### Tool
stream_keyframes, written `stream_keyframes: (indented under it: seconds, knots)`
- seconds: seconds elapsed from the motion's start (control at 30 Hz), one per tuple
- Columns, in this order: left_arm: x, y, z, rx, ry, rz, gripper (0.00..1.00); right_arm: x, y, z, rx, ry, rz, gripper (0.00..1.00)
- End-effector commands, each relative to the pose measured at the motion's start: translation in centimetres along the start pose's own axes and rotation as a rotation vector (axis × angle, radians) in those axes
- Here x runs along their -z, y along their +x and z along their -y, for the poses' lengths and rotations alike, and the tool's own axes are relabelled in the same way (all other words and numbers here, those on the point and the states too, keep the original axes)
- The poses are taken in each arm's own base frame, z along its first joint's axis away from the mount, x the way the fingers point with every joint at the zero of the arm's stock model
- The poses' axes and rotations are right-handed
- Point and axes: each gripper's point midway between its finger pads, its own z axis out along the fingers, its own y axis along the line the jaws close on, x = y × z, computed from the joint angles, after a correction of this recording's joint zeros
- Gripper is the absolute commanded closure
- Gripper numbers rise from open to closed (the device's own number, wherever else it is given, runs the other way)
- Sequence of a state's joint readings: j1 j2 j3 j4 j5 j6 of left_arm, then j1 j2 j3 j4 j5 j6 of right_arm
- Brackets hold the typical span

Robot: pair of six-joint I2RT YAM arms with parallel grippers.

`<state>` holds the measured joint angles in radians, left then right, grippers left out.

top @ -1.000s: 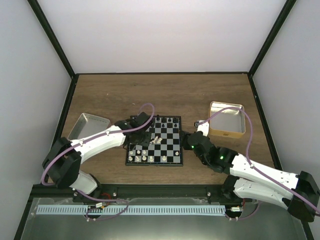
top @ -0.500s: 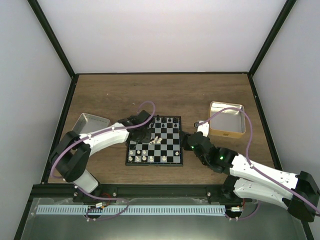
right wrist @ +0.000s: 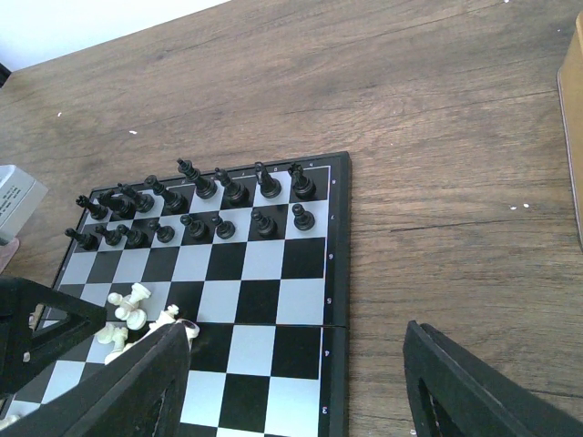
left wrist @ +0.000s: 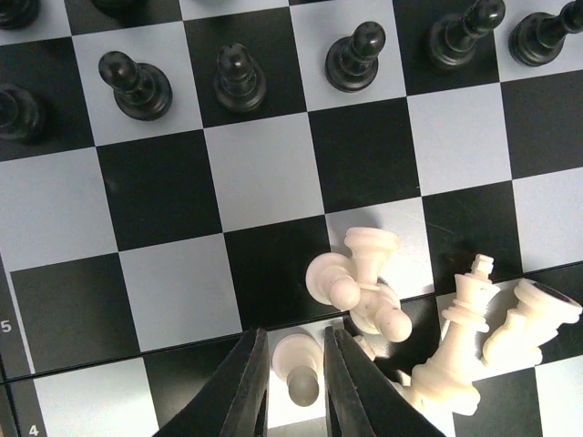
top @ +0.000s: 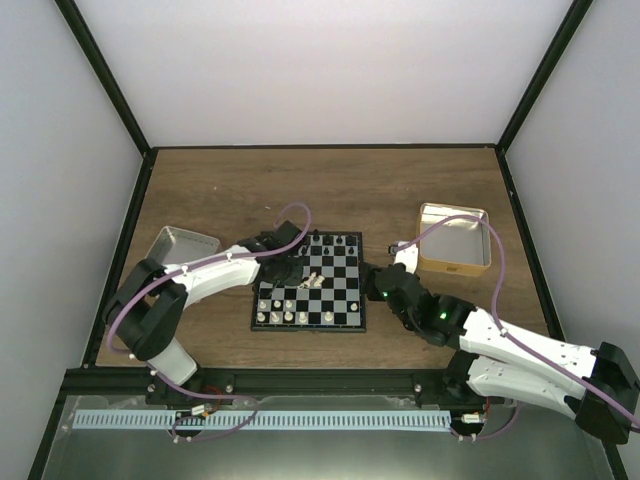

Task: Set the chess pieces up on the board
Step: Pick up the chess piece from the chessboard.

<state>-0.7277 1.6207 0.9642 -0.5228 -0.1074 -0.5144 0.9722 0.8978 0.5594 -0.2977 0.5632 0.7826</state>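
Note:
The board (top: 345, 300) lies mid-table, black pieces (top: 330, 243) standing along its far rows and a few white ones (top: 280, 317) along the near row. Several white pieces (left wrist: 364, 273) lie toppled in a heap near the board's middle. My left gripper (left wrist: 296, 382) hangs over that heap. Its fingers (left wrist: 246, 382) stand at both sides of an upright white pawn (left wrist: 299, 364), which rests on a light square. My right gripper (right wrist: 296, 364) stands open and empty over the board's right edge (right wrist: 337, 273).
A silver tin tray (top: 178, 250) sits left of the board, behind my left arm. A gold-rimmed tin (top: 455, 240) stands at the back right. Black pawns (left wrist: 237, 77) stand in a row just beyond the heap.
My left jaws have narrowed around the white pawn, and the left arm's elbow has swung in toward the board. The right arm has not moved.

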Motion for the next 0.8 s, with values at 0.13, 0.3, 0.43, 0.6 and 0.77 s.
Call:
stream_keyframes:
  seconds: [0.13,0.3,0.43,0.6,0.77]
  knots:
    - [-1.0,0.6,0.0,-0.023,0.013,-0.018,0.81,0.1,-0.9,0.0,-0.021,0.004,0.035,0.34]
    - [-0.9,0.6,0.6,-0.045,0.043,-0.019,0.87,0.2,-1.0,0.0,-0.023,0.002,0.037,0.36]
    - [0.0,0.2,0.7,-0.058,0.048,0.002,0.89,0.5,-1.3,0.0,-0.031,-0.002,0.05,0.38]
    - [1.9,-0.2,0.7,-0.063,0.057,0.031,0.89,0.6,-1.5,0.1,-0.035,-0.006,0.057,0.38]
    - [4.0,-0.3,0.8,-0.103,0.053,0.068,0.89,0.6,-1.5,0.0,-0.042,-0.008,0.057,0.38]
